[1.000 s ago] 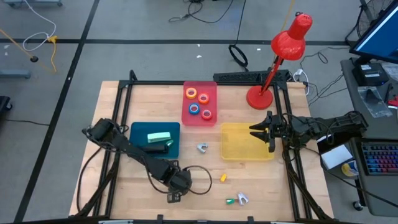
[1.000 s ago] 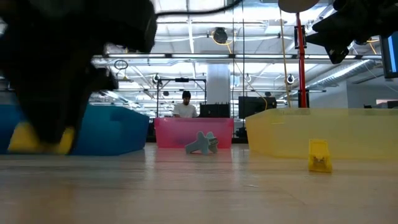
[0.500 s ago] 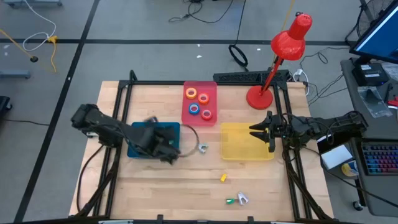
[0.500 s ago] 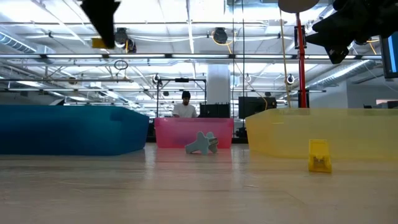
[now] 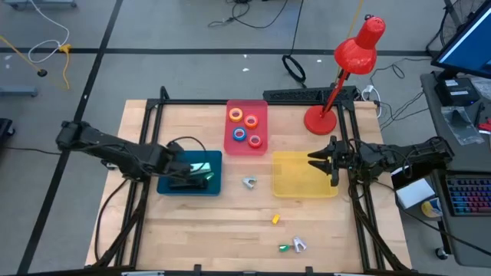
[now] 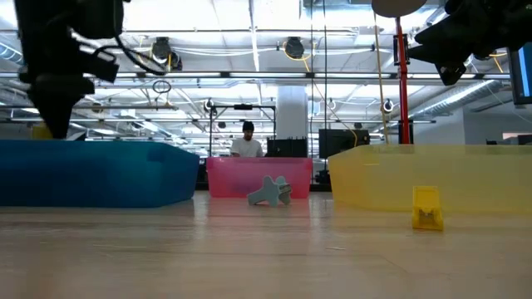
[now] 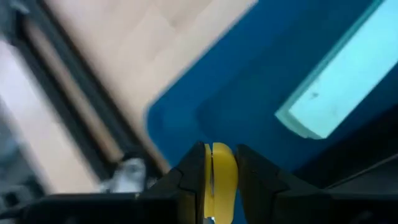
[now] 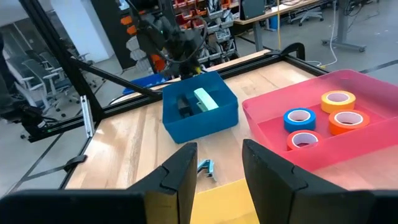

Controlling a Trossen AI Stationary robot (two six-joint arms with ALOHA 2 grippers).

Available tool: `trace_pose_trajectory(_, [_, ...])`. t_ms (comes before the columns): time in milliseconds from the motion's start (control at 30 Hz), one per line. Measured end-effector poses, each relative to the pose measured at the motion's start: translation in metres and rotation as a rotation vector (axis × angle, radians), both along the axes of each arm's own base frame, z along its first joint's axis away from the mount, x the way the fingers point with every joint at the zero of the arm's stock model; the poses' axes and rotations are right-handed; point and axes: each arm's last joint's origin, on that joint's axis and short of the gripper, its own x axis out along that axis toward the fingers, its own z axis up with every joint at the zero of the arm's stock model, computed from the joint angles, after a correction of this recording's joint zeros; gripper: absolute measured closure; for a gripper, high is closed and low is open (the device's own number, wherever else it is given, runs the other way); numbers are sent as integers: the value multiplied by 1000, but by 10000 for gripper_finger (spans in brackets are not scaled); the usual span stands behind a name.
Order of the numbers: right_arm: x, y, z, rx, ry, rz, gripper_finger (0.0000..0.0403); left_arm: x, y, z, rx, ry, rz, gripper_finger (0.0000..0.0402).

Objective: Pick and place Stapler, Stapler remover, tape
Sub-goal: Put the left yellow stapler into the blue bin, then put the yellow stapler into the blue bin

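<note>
My left gripper (image 5: 184, 172) hangs over the blue tray (image 5: 189, 173), shut on a small yellow item (image 7: 219, 177). The tray holds a light green stapler (image 5: 201, 167) and a black one (image 5: 193, 182). Several tape rolls (image 5: 245, 126) lie in the pink tray (image 5: 261, 146). A grey staple remover (image 5: 249, 182), another small yellow item (image 5: 275, 219) and a green and a grey piece (image 5: 291, 246) rest on the wood. My right gripper (image 5: 314, 161) waits open above the yellow tray's (image 5: 303, 175) right side. My left gripper pinches the small yellow item (image 7: 219, 177) between its two fingers (image 7: 189, 177). The fingers come from above, pointing down into the blue tray (image 7: 249, 93). The item is lifted clear, just above the tray's rim in the low view (image 6: 41, 131).
A red desk lamp (image 5: 341, 77) stands at the far right corner. Black frame rails (image 5: 146, 130) run along the table's sides. Bare wood (image 5: 230, 222) lies between the trays and the near edge. A person (image 6: 248, 141) stands far behind the table.
My left gripper has risen from the table near the near edge and swung toward the far left, ending over the blue tray. It has stayed shut on the small yellow item the whole way.
</note>
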Motion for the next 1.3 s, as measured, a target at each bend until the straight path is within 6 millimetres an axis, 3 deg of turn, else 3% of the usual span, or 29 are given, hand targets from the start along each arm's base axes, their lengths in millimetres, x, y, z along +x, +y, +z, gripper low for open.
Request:
trace_pose_trajectory(200, [0, 0, 0, 25, -3, -2, 280, -15, 9, -33, -51, -74, 74, 328])
trace_pose_trajectory(567, [0, 0, 0, 53, -7, -5, 280, -18, 26, -69, -66, -135, 106, 326])
trace_pose_trajectory(933, [0, 0, 0, 54, -7, -5, 280, -13, 28, -70, -80, -166, 49, 313])
trace_pose_trajectory(1300, [0, 0, 0, 55, -7, -4, 280, -12, 28, -70, -102, -178, 59, 207])
